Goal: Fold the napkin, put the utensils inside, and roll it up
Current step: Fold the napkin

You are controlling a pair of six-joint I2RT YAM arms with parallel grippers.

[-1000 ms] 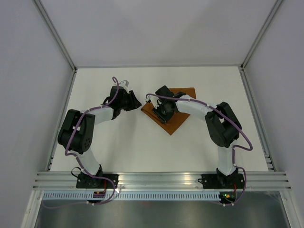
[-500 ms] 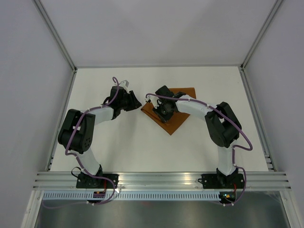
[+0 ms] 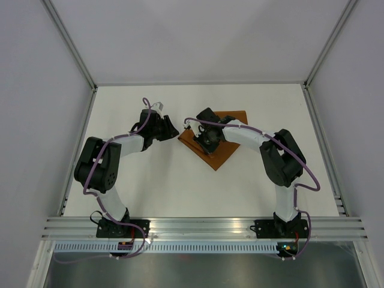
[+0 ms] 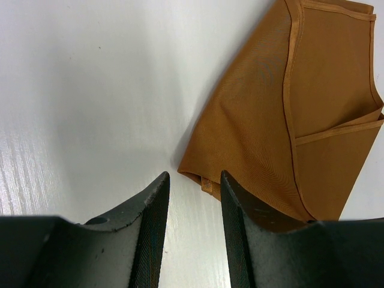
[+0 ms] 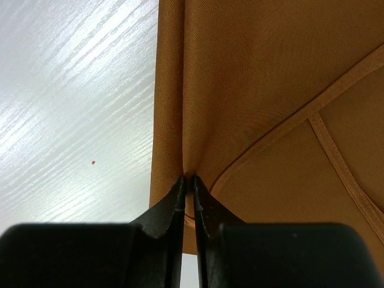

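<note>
"Holding anything right now?"

"Yes. My right gripper [image 5: 187,179] has its two fingers squeezed together on a little ridge of the napkin [image 5: 270,90]. The cloth bunches up right at the tips."

"Where is the napkin?"

"It lies on the white table [image 3: 156,180], out in the middle. It is the orange-brown cloth. It looks partly folded, with its stitched edges crossing on top. My right gripper sits on its left part, close to the edge."

"And your other one?"

"My left gripper [image 4: 194,175] is part way open and holds nothing. The left corner of the napkin sits just in front of its fingers. I don't think they touch."

"Where are the utensils?"

"I can't see them from any of my cameras."

"So what is the job now?"

"I think it is the folding part. To do it well, I should first make sure I have only the layer I want, not the whole pile. Then I should lift just a little and pull slowly, so the edge lands right on the other edge."

"What can your left gripper do?"

"It could press that corner down, so the cloth does not slide along the smooth table when I pull."

"What could go wrong?"

"The cloth is thin, so it might slip out of my pinch. Or the whole napkin might drag along. Going slow and low should help, I think."
</note>
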